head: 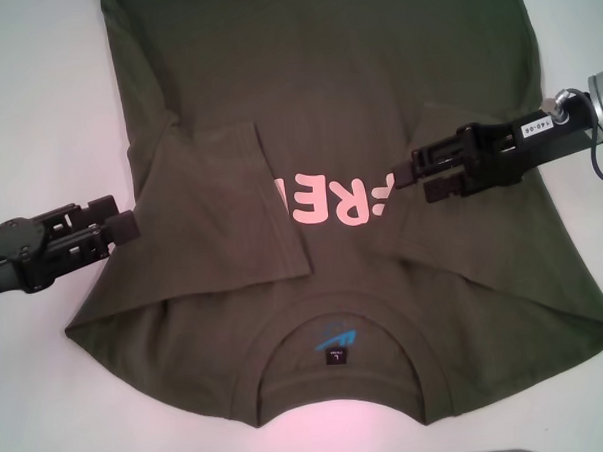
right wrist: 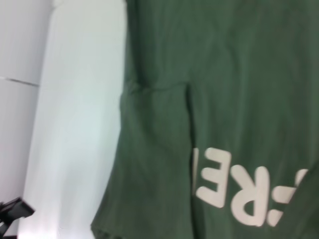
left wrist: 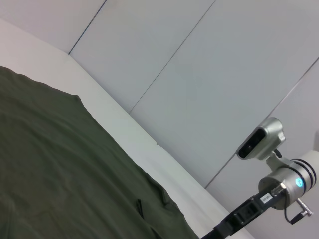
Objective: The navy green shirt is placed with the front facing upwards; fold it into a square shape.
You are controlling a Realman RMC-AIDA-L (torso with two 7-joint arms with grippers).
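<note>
Your shirt (head: 328, 135) lies spread over the middle of the white tabletop (head: 37, 117), collar (head: 342, 359) toward the near edge and hem running off toward the far edge, pink letters (head: 330, 200) facing up. Both sleeves are already turned in over the chest: the left sleeve (head: 226, 204) lies flat and covers the end of the lettering, and the right sleeve (head: 462, 229) covers its start.

Your left gripper (head: 131, 226) is by the shirt's left side edge, right where the folded sleeve meets it. Its fingers are not closed on cloth, but I cannot tell whether they are touching the edge. Your right gripper (head: 404, 171) is over the cloth at the start of the letters, by the right sleeve fold; it is open and not pinching fabric.

Here is what I would watch for:

- If the right fingers catch cloth and you pull away, the sleeve fold will likely lift and flop open.
- The right fold looks about as flat and smooth as the left, but if the two sides end up uneven, the final shape will not come out square.
- If the left fingers drag outward along the tabletop, they could tug the side edge and skew the whole shirt.
- The collar lies close to the near edge, so any pull that way risks cloth hanging off
</note>
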